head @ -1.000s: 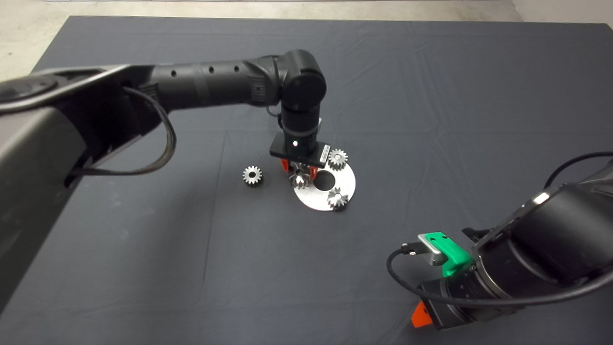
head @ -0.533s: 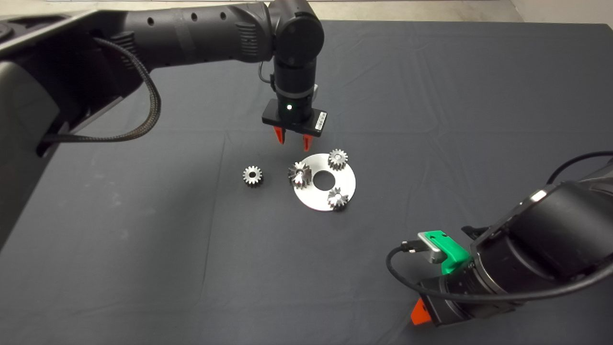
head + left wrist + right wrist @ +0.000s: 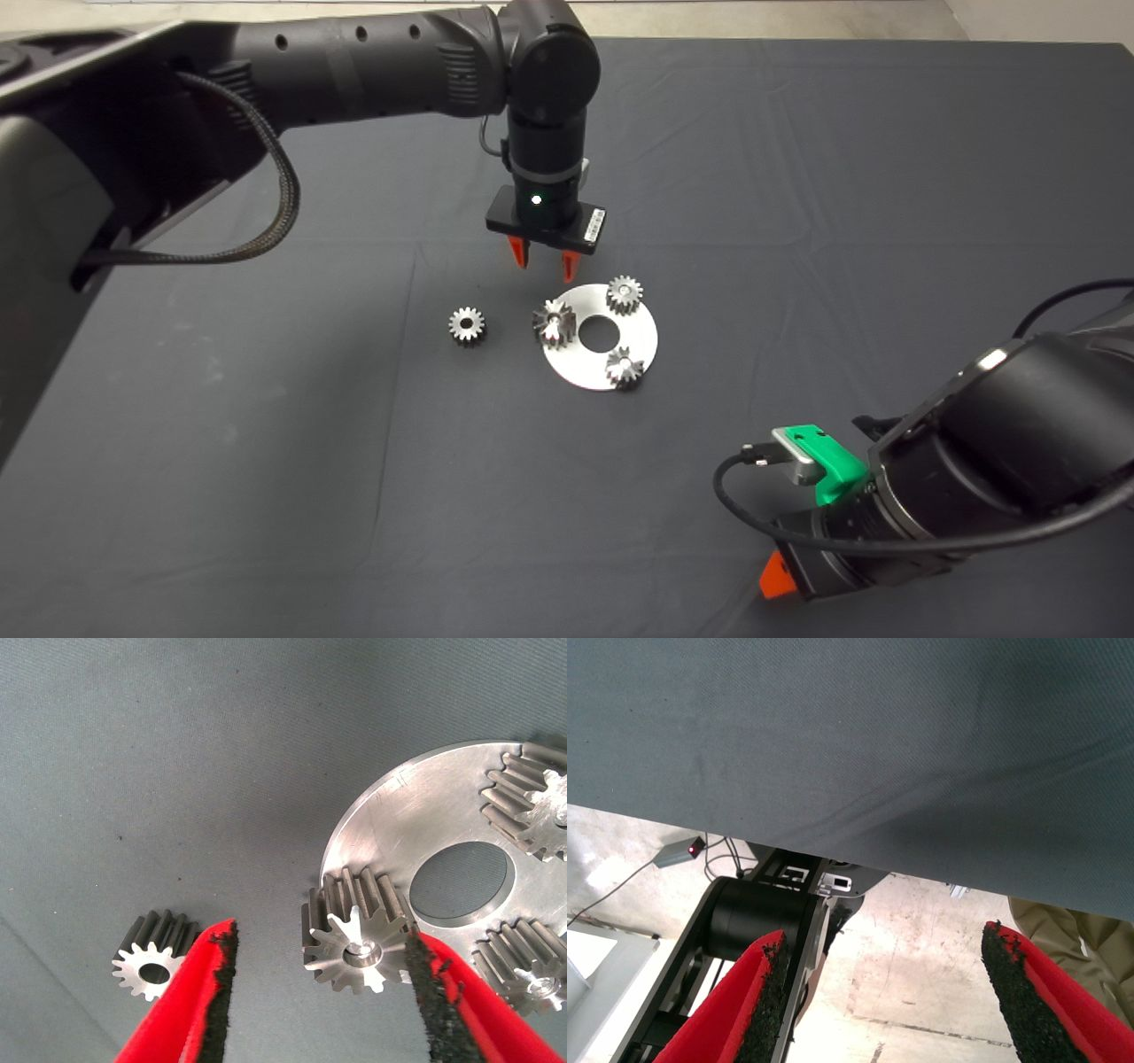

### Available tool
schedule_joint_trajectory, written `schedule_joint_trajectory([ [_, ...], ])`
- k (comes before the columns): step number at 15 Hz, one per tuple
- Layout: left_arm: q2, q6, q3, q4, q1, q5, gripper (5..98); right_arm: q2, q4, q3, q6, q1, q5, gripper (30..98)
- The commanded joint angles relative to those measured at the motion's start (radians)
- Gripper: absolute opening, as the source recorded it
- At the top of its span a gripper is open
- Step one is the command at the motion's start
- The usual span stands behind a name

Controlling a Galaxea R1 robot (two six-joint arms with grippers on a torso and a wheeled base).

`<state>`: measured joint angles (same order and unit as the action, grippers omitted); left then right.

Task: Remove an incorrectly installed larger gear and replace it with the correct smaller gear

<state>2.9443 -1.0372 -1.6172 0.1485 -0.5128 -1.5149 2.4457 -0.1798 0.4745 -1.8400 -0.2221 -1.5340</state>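
The larger gear, with deep star-like teeth, sits on the left edge of a silver disc plate. It also shows in the left wrist view. A smaller gear lies loose on the mat left of the plate and shows in the left wrist view. Two more small gears stand on the plate. My left gripper hangs open and empty above the mat, just behind the larger gear, which shows between its fingers. My right gripper waits open at the lower right.
The plate has a round centre hole. The dark mat stretches out around the parts. The right wrist view shows the mat's edge, the floor, the robot's base and a person's leg.
My left gripper was down around the larger gear a second ago. It has risen and moved back, empty. The larger gear stays on the plate. The right arm has hardly moved.
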Motion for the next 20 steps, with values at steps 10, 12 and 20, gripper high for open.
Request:
schedule_joint_trajectory([
  [10,0.002,-0.001,-0.004,-0.007,0.03,-0.008,58.2,-0.001,0.028,0.015,0.024,-0.019,-0.124,58.4],
  [12,0.002,-0.001,-0.002,-0.007,0.03,-0.008,61.8,-0.001,0.027,0.016,0.024,-0.019,-0.124,58.4],
  [20,0.002,-0.007,0.008,-0.009,0.03,-0.007,73.2,-0.003,0.028,0.022,0.027,-0.019,-0.124,58.4],
])
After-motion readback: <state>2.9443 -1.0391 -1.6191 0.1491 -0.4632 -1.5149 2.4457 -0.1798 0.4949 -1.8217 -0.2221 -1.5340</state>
